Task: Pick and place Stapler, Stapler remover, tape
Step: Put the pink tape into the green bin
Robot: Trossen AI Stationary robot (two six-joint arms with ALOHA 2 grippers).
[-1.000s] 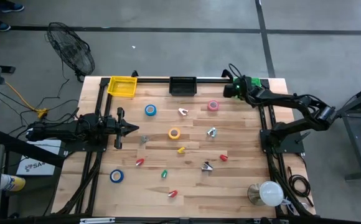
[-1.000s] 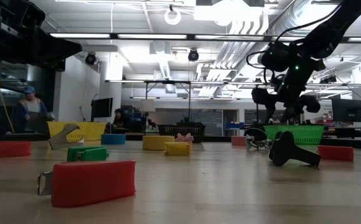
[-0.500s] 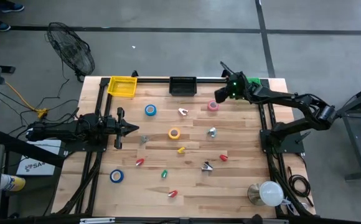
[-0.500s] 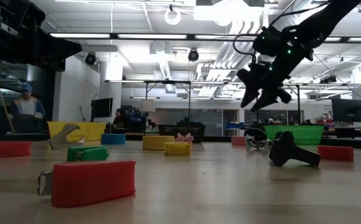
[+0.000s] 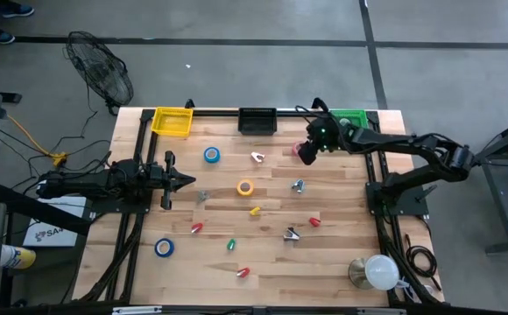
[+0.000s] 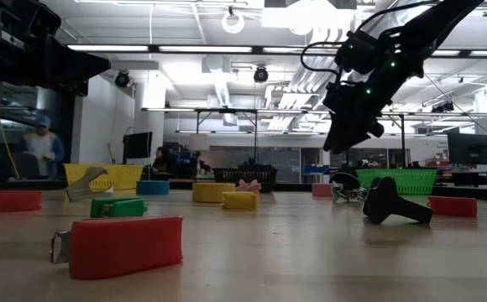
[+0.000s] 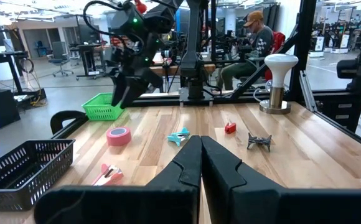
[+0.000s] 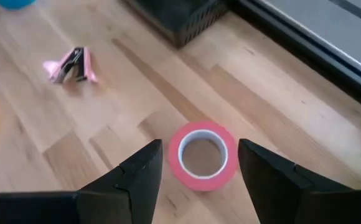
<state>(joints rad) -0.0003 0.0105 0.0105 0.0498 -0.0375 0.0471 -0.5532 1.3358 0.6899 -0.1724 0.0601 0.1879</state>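
The table is of pale matt wood with visible grain, the pink tape roll looks smooth, and the black basket is mesh.

Pink tape roll flat on table; blue, yellow rolls apart.

Pink tape under right claw overhead

Right gripper — over pink tape
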